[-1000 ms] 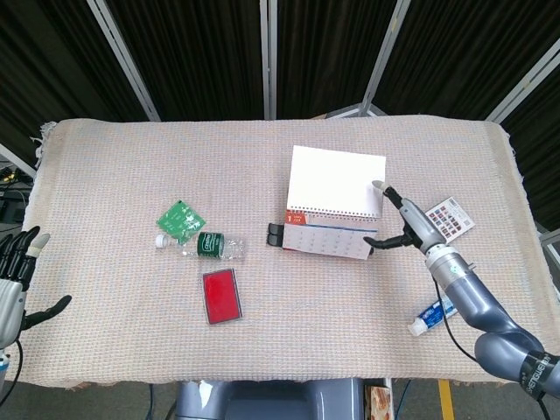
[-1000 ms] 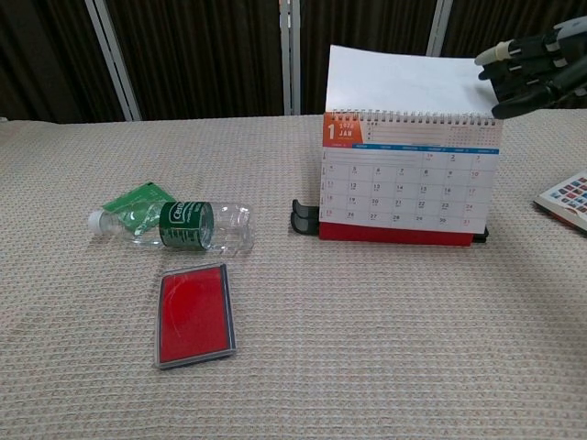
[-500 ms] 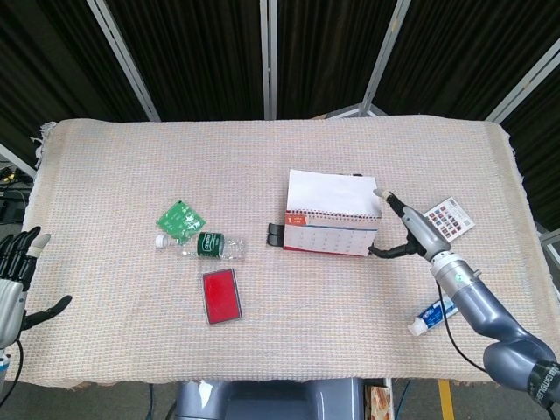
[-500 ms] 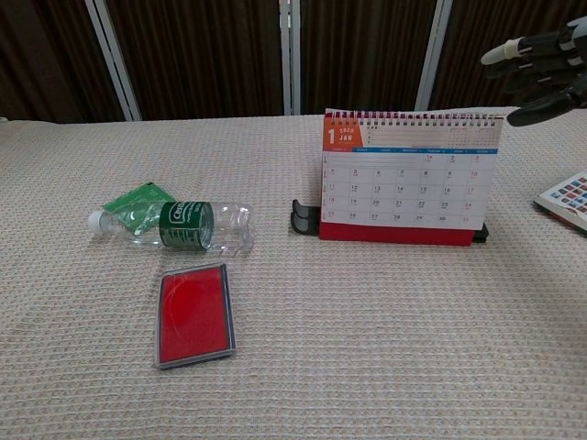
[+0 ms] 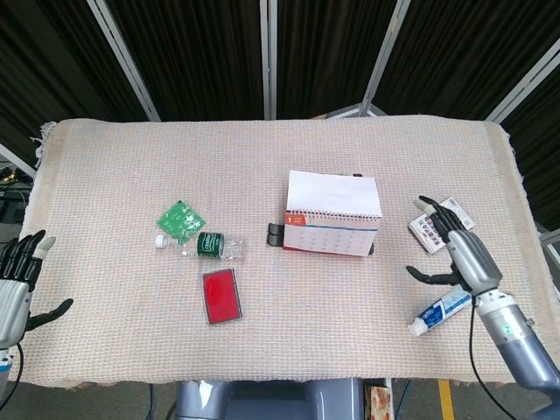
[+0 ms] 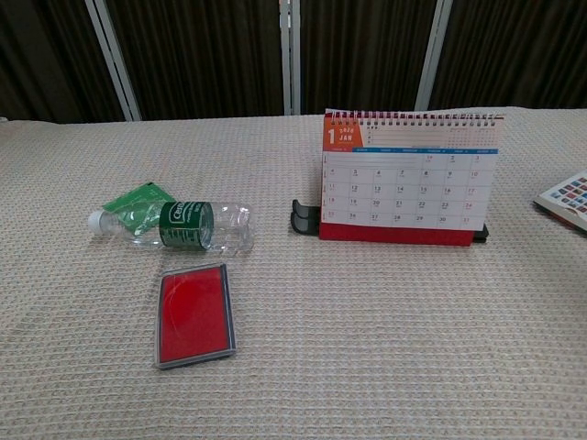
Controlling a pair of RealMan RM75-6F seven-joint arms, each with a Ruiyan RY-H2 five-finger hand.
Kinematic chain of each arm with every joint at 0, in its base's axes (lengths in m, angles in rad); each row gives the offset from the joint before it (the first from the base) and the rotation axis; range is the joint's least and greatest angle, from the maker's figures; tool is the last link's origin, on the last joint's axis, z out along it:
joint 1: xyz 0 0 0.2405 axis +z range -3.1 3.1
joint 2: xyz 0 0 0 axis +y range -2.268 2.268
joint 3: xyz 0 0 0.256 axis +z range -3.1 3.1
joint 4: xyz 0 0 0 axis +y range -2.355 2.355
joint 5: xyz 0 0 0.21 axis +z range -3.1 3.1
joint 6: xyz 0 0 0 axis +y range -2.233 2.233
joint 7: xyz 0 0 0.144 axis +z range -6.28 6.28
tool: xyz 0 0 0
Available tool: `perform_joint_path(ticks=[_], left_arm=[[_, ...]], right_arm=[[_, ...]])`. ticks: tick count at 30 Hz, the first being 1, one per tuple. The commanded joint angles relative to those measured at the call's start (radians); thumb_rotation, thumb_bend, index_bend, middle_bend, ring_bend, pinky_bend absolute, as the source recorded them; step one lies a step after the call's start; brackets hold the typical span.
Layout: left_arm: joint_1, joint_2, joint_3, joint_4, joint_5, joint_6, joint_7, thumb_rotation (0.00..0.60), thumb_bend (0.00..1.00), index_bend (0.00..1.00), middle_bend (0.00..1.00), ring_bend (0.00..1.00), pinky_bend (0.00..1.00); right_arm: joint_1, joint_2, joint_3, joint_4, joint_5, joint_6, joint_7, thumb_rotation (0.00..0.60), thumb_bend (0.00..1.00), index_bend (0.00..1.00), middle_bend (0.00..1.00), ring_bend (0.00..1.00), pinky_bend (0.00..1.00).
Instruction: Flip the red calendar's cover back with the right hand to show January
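The red desk calendar (image 5: 331, 223) (image 6: 409, 179) stands right of the table's centre, its cover lying folded over the back and the January page facing front. My right hand (image 5: 459, 252) hovers open to the right of the calendar, apart from it, fingers spread, holding nothing. It does not show in the chest view. My left hand (image 5: 17, 284) stays at the left edge of the head view, open and off the table's side.
A clear bottle with a green label (image 5: 208, 247) (image 6: 176, 225) lies beside a green packet (image 5: 180, 217). A red flat case (image 5: 220, 296) (image 6: 193, 313) sits in front of them. A small calculator-like card (image 5: 435, 226) (image 6: 569, 197) and a toothpaste tube (image 5: 440, 311) lie near my right hand.
The white cover dropped from upright to folded over the back. My right hand let go, drew back to the right and toward the front edge, leaving the chest view.
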Motion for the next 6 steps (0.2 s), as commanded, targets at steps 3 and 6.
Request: perform_joint_path(ticks=[3,6], left_arm=[[0.006,-0.003,0.01,-0.009,-0.001,-0.005,0.024,0.6,0.08,0.0,0.0,0.0,0.0],[0.007,-0.008,0.013,-0.007,-0.006,-0.011,0.032,0.6,0.08,0.0,0.0,0.0,0.0]], right_arm=[[-0.206,-0.136,-0.137,0.242,-0.127,0.297,-0.339,0.6,0.15,0.0,0.0,0.0,0.0],[-0.239,-0.164,-0.153,0.29,-0.137,0.354,-0.37,0.6,0.15,0.0,0.0,0.0,0.0]])
